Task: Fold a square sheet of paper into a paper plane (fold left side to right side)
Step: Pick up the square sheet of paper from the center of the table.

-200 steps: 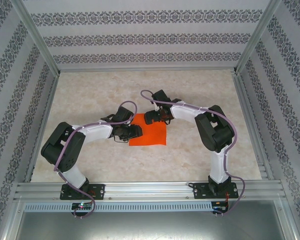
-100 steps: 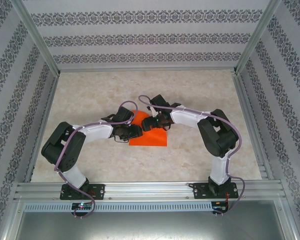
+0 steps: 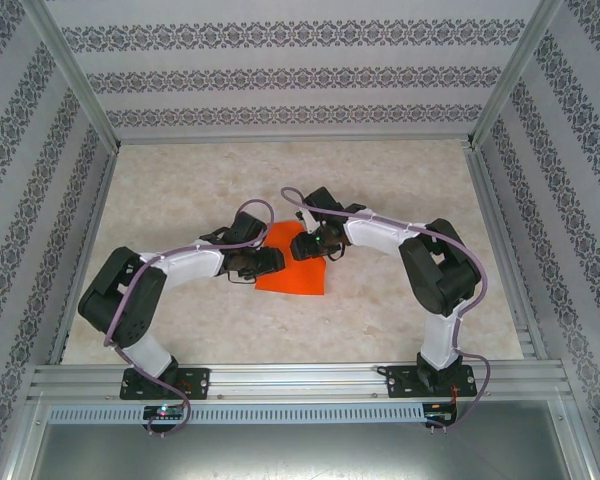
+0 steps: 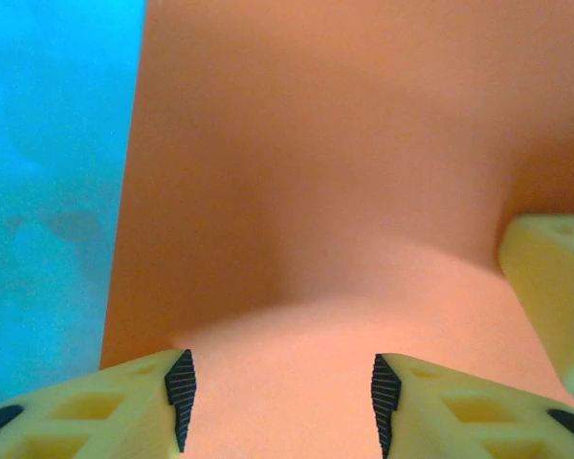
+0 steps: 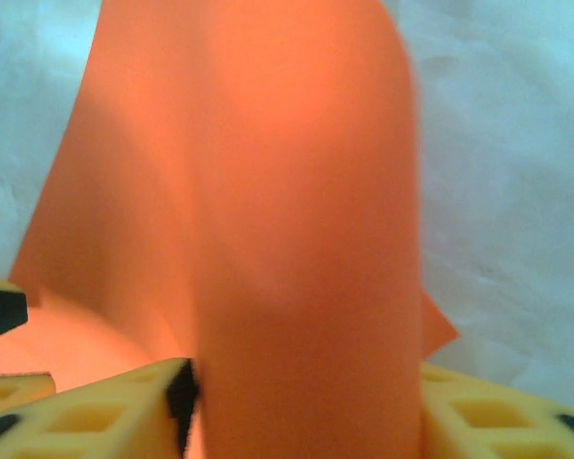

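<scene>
Your sheet (image 3: 296, 278) sits mid-tabletop (image 3: 180, 185), between the two arms. FYI the right end effector (image 5: 301, 392) is closing around a raised hump of it, with paper touching both fingers. The left end effector (image 4: 279, 387) hovers half open just over the sheet, holding nothing.

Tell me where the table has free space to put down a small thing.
Free: the far strip of the table, between the back wall and the arms; also the near strip between the arm bases, before the orange sheet. Crowded: the middle, where left gripper and right gripper meet on the sheet.
</scene>
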